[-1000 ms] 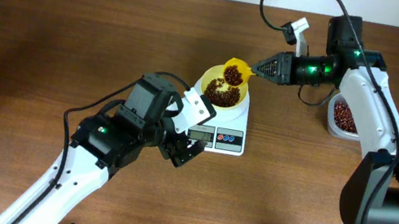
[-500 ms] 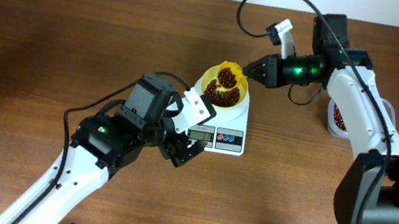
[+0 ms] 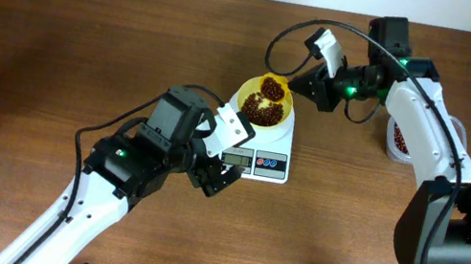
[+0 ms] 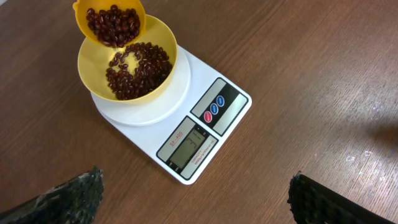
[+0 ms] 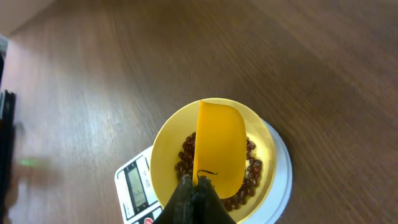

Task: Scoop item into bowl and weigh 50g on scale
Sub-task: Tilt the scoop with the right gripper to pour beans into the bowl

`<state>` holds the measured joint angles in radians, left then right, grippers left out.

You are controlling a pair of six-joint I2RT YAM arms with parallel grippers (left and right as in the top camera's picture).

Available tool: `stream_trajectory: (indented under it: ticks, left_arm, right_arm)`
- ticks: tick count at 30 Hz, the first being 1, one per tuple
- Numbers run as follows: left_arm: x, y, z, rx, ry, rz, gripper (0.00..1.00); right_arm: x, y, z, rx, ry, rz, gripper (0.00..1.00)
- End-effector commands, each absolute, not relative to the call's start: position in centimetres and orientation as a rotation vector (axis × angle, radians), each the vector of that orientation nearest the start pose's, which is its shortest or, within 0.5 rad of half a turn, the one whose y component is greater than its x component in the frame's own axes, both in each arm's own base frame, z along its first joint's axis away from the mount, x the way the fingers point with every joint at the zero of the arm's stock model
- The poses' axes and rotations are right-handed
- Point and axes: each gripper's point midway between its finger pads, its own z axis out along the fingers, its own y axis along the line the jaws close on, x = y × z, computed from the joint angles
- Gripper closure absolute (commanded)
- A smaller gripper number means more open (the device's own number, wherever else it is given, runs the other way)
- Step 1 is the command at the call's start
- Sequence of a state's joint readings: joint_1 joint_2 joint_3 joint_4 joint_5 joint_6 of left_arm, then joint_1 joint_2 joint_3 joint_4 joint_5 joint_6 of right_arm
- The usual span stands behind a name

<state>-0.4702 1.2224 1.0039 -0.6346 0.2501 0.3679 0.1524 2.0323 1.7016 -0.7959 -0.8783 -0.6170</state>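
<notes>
The pale yellow bowl (image 3: pixel 264 108) stands on the white scale (image 3: pixel 262 156) and holds dark red-brown beans (image 3: pixel 260 113). My right gripper (image 3: pixel 299 87) is shut on the handle of a yellow scoop (image 3: pixel 273 87). It holds the scoop full of beans, tilted over the bowl's far rim. The left wrist view shows the loaded scoop (image 4: pixel 112 25) above the bowl (image 4: pixel 166 46) and the scale's display (image 4: pixel 189 146). The right wrist view shows the scoop's underside (image 5: pixel 219 146) over the bowl (image 5: pixel 166 143), with the gripper (image 5: pixel 196 186) on it. My left gripper (image 3: pixel 218 162) (image 4: pixel 199 208) is open beside the scale's front.
A clear container of beans (image 3: pixel 403 137) sits at the right, partly behind my right arm. My left arm lies across the table's near left. A cable loops above the right wrist.
My right gripper has kept the loaded scoop over the bowl, and its wrist has turned. The left arm has not moved.
</notes>
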Motion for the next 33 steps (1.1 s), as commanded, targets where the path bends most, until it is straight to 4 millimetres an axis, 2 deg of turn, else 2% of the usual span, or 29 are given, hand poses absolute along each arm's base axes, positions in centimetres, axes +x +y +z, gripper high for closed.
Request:
stream_trajectory:
  ticks: [1, 14, 20, 33]
  left_arm:
    - [28.3, -19.2, 18.7, 1.104, 2.144, -0.340, 0.01]
    - [28.3, -19.2, 18.7, 1.104, 2.144, -0.340, 0.01]
    - [28.3, -19.2, 18.7, 1.104, 2.144, -0.340, 0.01]
    - [28.3, -19.2, 18.7, 1.104, 2.144, -0.340, 0.01]
  right_arm:
    - [44.2, 20.4, 16.0, -1.262, 1.972, 0.885, 0.96]
    - [43.5, 20.4, 15.7, -1.535, 1.720, 0.750, 0.96]
    - [43.5, 20.4, 15.7, -1.603, 1.636, 0.702, 0.96]
    - [43.0, 20.4, 15.6, -1.600, 1.652, 0.730, 0.96]
